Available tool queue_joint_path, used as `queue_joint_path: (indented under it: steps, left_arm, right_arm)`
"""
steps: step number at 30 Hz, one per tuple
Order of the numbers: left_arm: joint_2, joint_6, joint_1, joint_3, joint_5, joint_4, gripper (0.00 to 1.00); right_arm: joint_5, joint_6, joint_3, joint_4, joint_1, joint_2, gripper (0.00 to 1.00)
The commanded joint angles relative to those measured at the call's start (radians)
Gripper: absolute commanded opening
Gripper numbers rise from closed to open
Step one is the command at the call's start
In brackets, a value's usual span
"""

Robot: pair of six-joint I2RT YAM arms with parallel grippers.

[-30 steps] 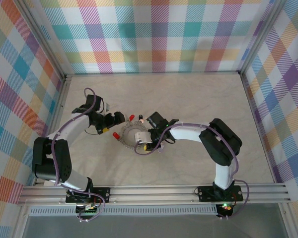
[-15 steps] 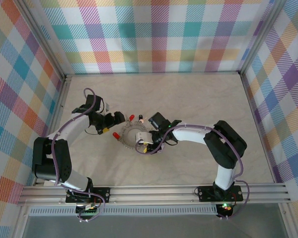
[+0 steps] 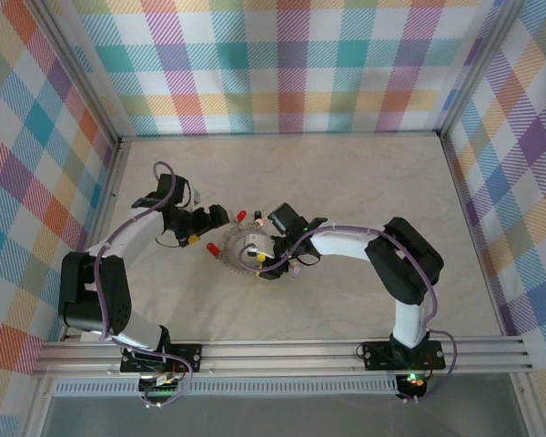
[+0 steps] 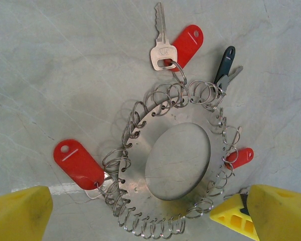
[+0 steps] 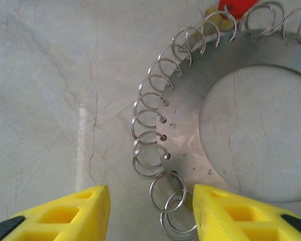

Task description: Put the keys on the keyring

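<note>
The keyring [image 4: 135,175] lies flat near the middle of the tabletop [image 3: 364,173], a little toward its left edge. It is a thin metal plate with an open centre, and small wire loops [image 5: 149,161] are threaded through holes all round its rim. Several keys already hang from those loops. A silver key [image 4: 163,50] and a red tag [image 4: 186,42] sit on the far rim, with a dark key [image 4: 226,63] just beside them. A small red tag [image 4: 239,157] hangs on one side, and a second red tag [image 4: 78,164] on the other.

The right claw [image 5: 150,211] hangs low over the rim with its jaws parted. They straddle two overlapping loops without pinching either, and bare tabletop shows between one finger and the wire. The left claw [image 4: 140,213] is spread wide over the opposite rim and holds nothing.

The step in hand looks like choosing a free loop to take a key. To do it well, the right claw should centre on a single loop, since the two beneath it overlap and could both be caught. It should close gently so the light plate does not skid. The left claw is well placed to press the rim down and steady it.
</note>
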Motion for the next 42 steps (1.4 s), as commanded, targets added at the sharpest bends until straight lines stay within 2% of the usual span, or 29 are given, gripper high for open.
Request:
queue_joint_path:
  steps: [1, 14, 21, 24, 26, 28, 29, 32, 37, 42]
  left_arm:
    - [-0.004, 0.010, 0.006, 0.013, 0.015, -0.029, 0.99]
    - [0.001, 0.004, 0.005, 0.012, 0.039, -0.025, 0.99]
    - [0.002, 0.003, 0.006, 0.012, 0.043, -0.027, 0.99]
    - [-0.002, 0.005, 0.006, 0.014, 0.027, -0.035, 0.99]
    - [-0.005, 0.002, 0.005, 0.007, 0.023, -0.033, 0.99]
    - [-0.002, 0.004, 0.005, 0.012, 0.037, -0.029, 0.99]
    - [-0.001, 0.006, 0.006, 0.018, 0.041, -0.033, 0.99]
    - [-0.009, 0.002, 0.007, 0.010, 0.027, -0.030, 1.00]
    - [0.014, -0.088, 0.027, -0.033, 0.155, 0.066, 1.00]
    - [0.010, -0.078, 0.038, -0.031, 0.133, 0.036, 1.00]
  right_arm:
    - [-0.045, 0.063, -0.024, 0.022, -0.001, 0.008, 0.48]
    - [-0.026, 0.137, -0.062, 0.046, -0.001, 0.035, 0.46]
    - [-0.034, 0.271, -0.091, 0.129, 0.024, 0.021, 0.43]
    - [0.033, 0.338, -0.085, 0.143, 0.054, 0.032, 0.41]
    - [0.145, 0.396, -0.064, 0.122, 0.085, 0.043, 0.39]
    - [0.334, 0.488, -0.022, 0.056, 0.121, 0.061, 0.38]
    - [0.376, 0.519, -0.015, 0.035, 0.130, 0.062, 0.38]
    - [0.438, 0.663, -0.007, -0.009, 0.158, 0.047, 0.35]
    - [0.450, 0.795, -0.024, -0.010, 0.180, 0.031, 0.29]
    - [0.462, 0.894, -0.031, 0.001, 0.182, 0.016, 0.20]
